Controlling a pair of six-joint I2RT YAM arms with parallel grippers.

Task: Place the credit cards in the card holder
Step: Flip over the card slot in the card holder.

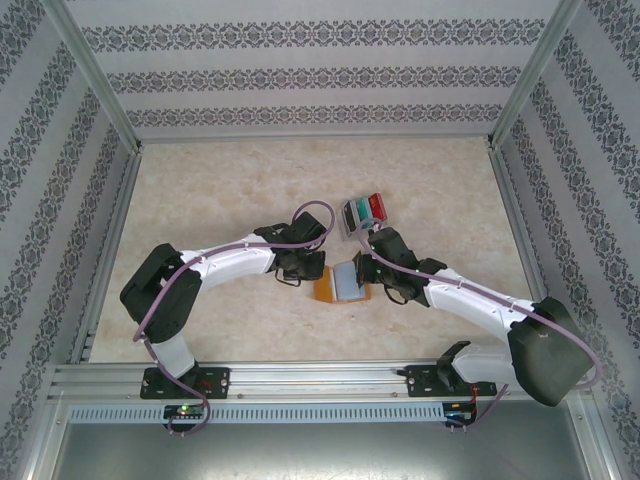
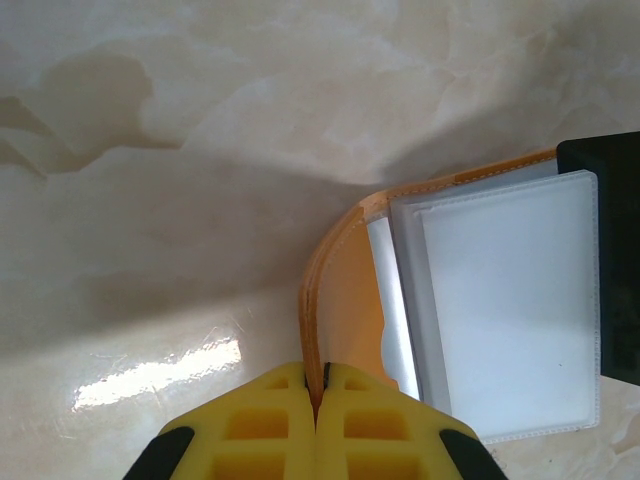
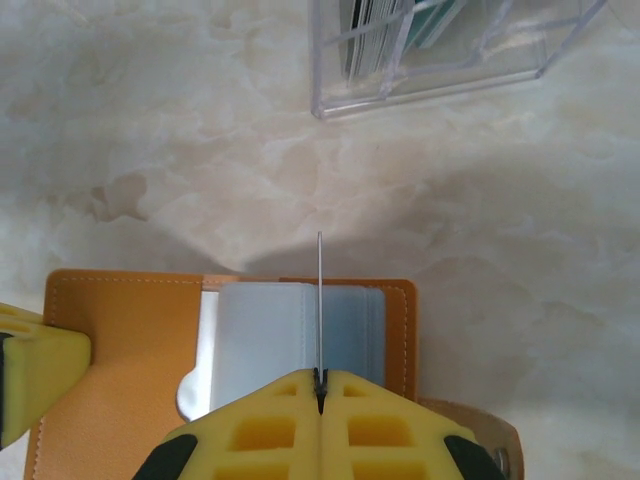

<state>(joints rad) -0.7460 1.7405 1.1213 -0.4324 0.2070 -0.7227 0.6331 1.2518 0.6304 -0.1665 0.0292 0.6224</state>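
The card holder (image 1: 326, 291) lies open on the table, orange-tan with grey inner pockets (image 2: 500, 300). My left gripper (image 2: 317, 385) is shut on the raised edge of its orange cover (image 2: 345, 290). My right gripper (image 3: 320, 385) is shut on a thin black credit card (image 3: 319, 290), seen edge-on and standing upright over the grey pockets (image 3: 260, 325) of the card holder (image 3: 120, 330). From above, both grippers meet at the holder, left gripper (image 1: 310, 275) on its left side and right gripper (image 1: 368, 280) on its right. More credit cards (image 1: 365, 210) stand in a clear box.
The clear plastic box (image 3: 430, 80) with red, teal and other cards stands just beyond the holder. The holder's snap tab (image 3: 495, 455) sticks out at its right. Patterned walls and metal rails (image 1: 110, 230) enclose the marble-look table (image 1: 220, 190).
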